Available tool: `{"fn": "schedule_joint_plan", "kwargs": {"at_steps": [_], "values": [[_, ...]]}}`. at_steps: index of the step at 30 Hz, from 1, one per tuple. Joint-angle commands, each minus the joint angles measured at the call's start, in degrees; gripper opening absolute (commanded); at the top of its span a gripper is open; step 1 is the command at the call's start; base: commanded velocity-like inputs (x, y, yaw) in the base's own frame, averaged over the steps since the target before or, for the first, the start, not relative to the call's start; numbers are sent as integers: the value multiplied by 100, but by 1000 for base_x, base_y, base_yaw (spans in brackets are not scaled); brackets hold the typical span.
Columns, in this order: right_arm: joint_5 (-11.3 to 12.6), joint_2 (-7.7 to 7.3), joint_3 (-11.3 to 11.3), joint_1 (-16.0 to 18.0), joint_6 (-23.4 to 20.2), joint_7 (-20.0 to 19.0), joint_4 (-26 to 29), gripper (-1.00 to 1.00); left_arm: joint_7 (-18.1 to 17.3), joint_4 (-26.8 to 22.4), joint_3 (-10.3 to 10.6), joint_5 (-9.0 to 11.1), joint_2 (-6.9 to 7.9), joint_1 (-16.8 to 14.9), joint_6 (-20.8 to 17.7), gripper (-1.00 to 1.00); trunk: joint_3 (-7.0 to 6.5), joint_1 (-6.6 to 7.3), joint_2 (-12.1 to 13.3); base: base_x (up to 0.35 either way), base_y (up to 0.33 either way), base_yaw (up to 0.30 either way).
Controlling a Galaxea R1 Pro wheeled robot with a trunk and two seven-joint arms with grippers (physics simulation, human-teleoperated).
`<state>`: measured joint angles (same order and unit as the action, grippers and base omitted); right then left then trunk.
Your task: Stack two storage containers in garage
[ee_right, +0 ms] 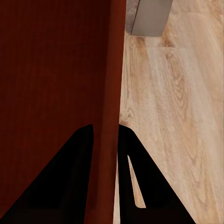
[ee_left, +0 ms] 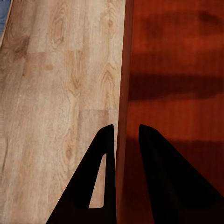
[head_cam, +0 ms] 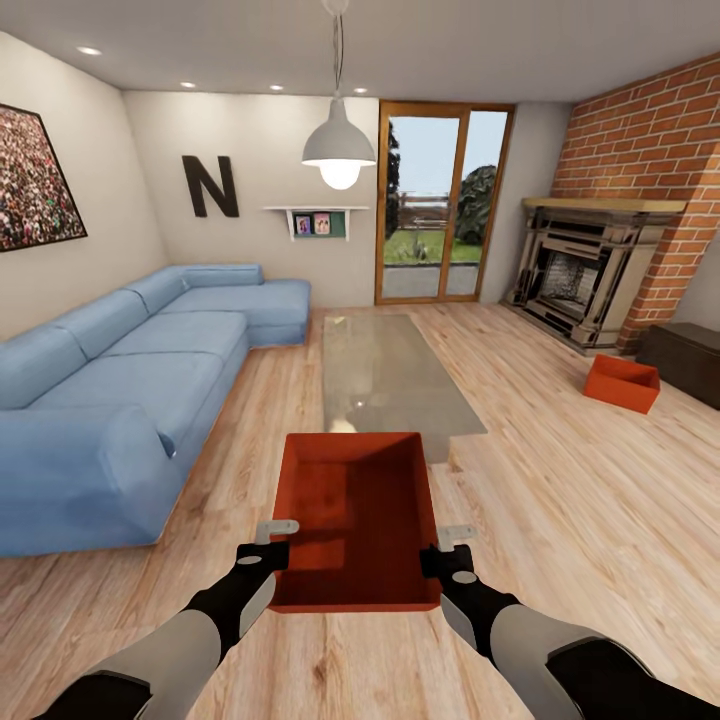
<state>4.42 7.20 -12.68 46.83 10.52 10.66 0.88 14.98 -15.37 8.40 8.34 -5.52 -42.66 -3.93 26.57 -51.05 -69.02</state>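
1. Head view: the near bin (head_cam: 357,520) sits between the two end effectors, its long axis running straight away from the robot. The left end effector (head_cam: 266,553) is at its left wall and the right end effector (head_cam: 450,560) at its right wall, both at the near end, equally close. The second bin (head_cam: 622,382) lies well off to the right and ahead, near the fireplace (head_cam: 585,272). The floor (head_cam: 560,500) is light wood plank; a sofa (head_cam: 130,380) stands to the left and a glass bench (head_cam: 385,375) just beyond the held bin. This is the living room, so the garage leg is judged still ahead.

2. Left wrist view: the fingers (ee_left: 105,177) straddle the bin's wall, one outside, one inside, clenched on it.

3. Right wrist view: its fingers (ee_right: 79,172) likewise pinch the opposite wall, grasping the bin.
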Motion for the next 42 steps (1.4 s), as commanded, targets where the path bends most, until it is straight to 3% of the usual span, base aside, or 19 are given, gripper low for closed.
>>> {"fn": "schedule_joint_plan", "kwargs": {"at_steps": [1, 42], "values": [[94, 0, 116, 2, 24, 24, -97, -100, 57, -89, -237, -97, 7, -5, -38, -100, -13, 23, 38, 0, 0, 0], [98, 0, 116, 2, 28, 24, -97, -100, 57, -89, -234, -96, 4, -7, -38, -100, -749, 923, 1682, 0, 0, 0]]}}
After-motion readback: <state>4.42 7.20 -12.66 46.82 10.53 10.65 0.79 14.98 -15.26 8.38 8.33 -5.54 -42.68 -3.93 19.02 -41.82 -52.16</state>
